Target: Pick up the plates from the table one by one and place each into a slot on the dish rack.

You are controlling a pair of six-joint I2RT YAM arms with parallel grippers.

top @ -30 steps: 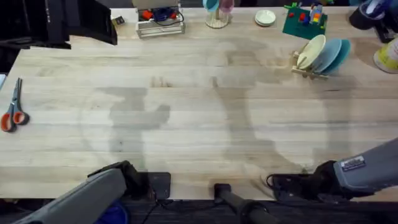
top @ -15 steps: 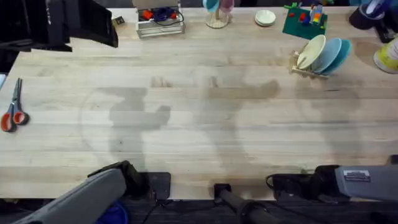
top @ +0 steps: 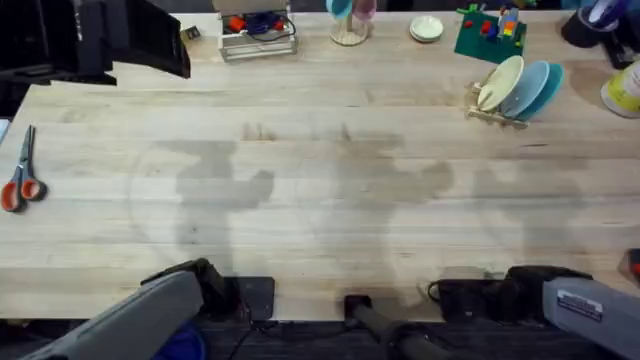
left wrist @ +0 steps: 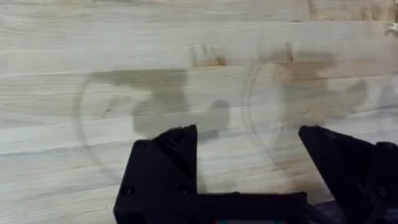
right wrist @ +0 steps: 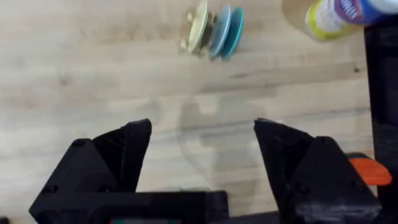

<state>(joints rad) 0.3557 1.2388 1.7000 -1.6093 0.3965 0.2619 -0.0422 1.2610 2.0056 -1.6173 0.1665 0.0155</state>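
Three plates stand on edge in the dish rack (top: pixel 492 114) at the table's (top: pixel 320 200) far right: cream (top: pixel 499 82), light blue (top: pixel 525 88) and teal (top: pixel 549 88). Each leans in its own slot. The right wrist view shows the same cream plate (right wrist: pixel 199 26), blue plate (right wrist: pixel 219 31) and teal plate (right wrist: pixel 234 30) far ahead. My right gripper (right wrist: pixel 202 127) is open and holds nothing, raised at the table's near right edge. At the far left my left gripper (left wrist: pixel 249 134) is also open over bare wood.
Orange-handled scissors (top: pixel 20 180) lie at the left edge. Along the back stand a wire basket (top: pixel 258 38), a cup (top: pixel 348 25), a small pale dish (top: pixel 426 28) and a green board with toys (top: pixel 490 35). A bottle (top: pixel 625 90) stands right of the rack.
My right arm has drawn back and up toward the near right corner, and its shadow on the wood has shifted. The left arm and the plates have not moved.
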